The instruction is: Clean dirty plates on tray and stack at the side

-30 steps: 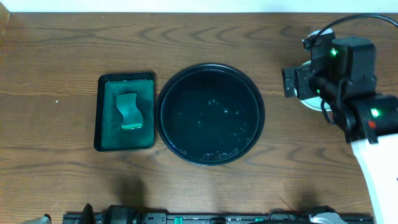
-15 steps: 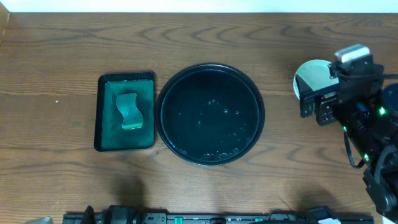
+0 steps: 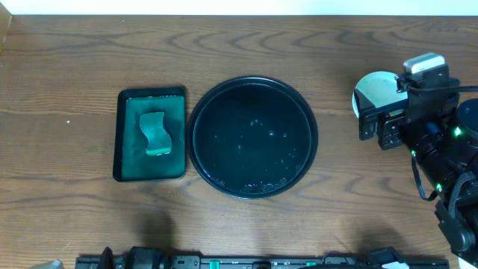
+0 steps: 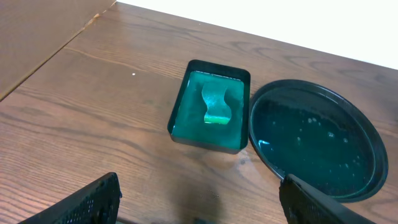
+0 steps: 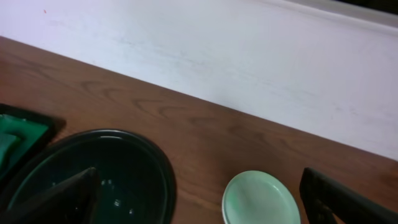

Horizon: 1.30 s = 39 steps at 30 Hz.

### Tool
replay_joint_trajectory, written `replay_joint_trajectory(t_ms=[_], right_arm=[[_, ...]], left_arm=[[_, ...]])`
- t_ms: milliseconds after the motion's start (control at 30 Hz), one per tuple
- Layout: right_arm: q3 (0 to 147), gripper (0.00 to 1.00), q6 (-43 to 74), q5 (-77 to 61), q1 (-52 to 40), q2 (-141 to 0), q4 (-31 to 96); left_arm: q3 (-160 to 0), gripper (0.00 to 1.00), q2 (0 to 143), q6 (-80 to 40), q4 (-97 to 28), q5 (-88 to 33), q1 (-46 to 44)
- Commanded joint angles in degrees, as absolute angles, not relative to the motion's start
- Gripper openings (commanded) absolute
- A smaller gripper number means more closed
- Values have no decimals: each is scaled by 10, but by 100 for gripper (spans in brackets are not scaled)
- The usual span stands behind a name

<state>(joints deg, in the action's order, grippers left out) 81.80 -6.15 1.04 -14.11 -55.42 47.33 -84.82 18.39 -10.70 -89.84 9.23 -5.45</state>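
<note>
Sitting apart from the tray's (image 3: 224,112) rim, plates (image 3: 376,88) lie by the released right hand (image 5: 199,196).

The brown wood surface (image 5: 205,124) runs back to its far edge, where a white wall rises. A pale mint plate (image 5: 261,200) lies clean-faced, cut off by the lower frame. Apart from it, toward the left edge, sits the black tray (image 5: 143,162) with droplets on its floor. Past that shows a green tray's (image 5: 22,132) corner. The pincer's (image 5: 198,193) fingers (image 5: 62,199) stand wide apart.

Overhead straight down, wrists oblique, tray (image 3: 224,153) shared
</note>
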Motion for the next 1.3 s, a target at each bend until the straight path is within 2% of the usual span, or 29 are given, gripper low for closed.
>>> replay_joint_trajectory(t_ms=[0, 300, 867, 1033, 1267], right_arm=[[826, 99, -34, 6, -147, -552, 474], [826, 99, -3, -26, -147, -552, 521], [802, 99, 4, -16, -138, -533, 507], [704, 99, 23, -16, -116, -441, 455], [473, 99, 69, -29, -84, -233, 276]], left_arm=[[-846, 82, 188, -114, -900, 97, -55], [-846, 82, 188, -114, -900, 97, -55], [-846, 82, 188, -114, -900, 97, -55], [-846, 82, 188, -114, -900, 97, -55], [-846, 82, 188, -114, -900, 97, -55]])
